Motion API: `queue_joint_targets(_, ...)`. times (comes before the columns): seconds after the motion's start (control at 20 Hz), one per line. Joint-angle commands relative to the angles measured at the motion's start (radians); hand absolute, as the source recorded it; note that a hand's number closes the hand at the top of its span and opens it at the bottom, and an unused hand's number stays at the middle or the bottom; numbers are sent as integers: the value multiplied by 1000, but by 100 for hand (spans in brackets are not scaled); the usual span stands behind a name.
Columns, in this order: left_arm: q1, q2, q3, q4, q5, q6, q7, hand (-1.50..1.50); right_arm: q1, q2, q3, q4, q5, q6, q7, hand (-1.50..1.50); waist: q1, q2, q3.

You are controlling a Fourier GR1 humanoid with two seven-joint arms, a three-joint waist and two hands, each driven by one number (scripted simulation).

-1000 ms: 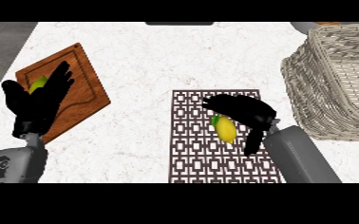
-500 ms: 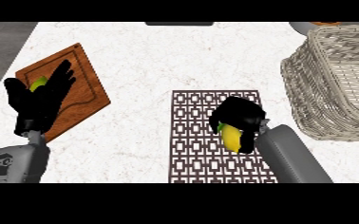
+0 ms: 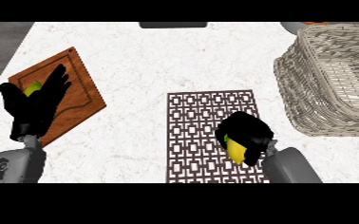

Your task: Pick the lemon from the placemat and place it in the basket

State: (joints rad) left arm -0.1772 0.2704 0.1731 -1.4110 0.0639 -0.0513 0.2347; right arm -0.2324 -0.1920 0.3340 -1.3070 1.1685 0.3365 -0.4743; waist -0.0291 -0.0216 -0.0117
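A yellow lemon [image 3: 237,151] shows partly under my right hand [image 3: 247,130], whose fingers are curled round it over the right part of the brown patterned placemat [image 3: 200,133]. Part of the lemon is hidden by the hand. The woven wicker basket [image 3: 316,83] stands at the right edge of the counter, apart from the hand. My left hand [image 3: 36,103] stays open with fingers up at the left, over a wooden cutting board [image 3: 70,88].
A small yellow-green object [image 3: 32,88] peeks out behind the left hand on the cutting board. A grey item [image 3: 172,24] lies at the counter's far edge. White marble counter lies between placemat and basket.
My right hand has closed its fingers round the lemon and drawn back toward the near edge of the placemat. The left hand has stayed still.
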Motion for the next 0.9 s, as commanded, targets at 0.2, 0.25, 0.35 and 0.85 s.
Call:
queue_joint_targets(0.2, 46, 40, 59, -4, 25, -4, 5, 0, 545, 0, -11, -297, -70, -117, 85, 150, -79, -4, 10)
queue_joint_targets(0.25, 34, 28, 56, 2, 6, 24, 1, 0, 592, -7, -22, -356, -116, -102, 61, 150, -92, -3, 9)
queue_joint_targets(0.35, 21, 31, 56, 2, 10, 18, -4, 0, 686, 60, -2, -426, -210, -101, 34, 150, -79, 4, 10)
queue_joint_targets(0.85, 16, 47, 48, -31, 26, -15, 23, 0, 1169, -12, -36, -1103, -508, -105, -87, 150, -51, 8, 9)
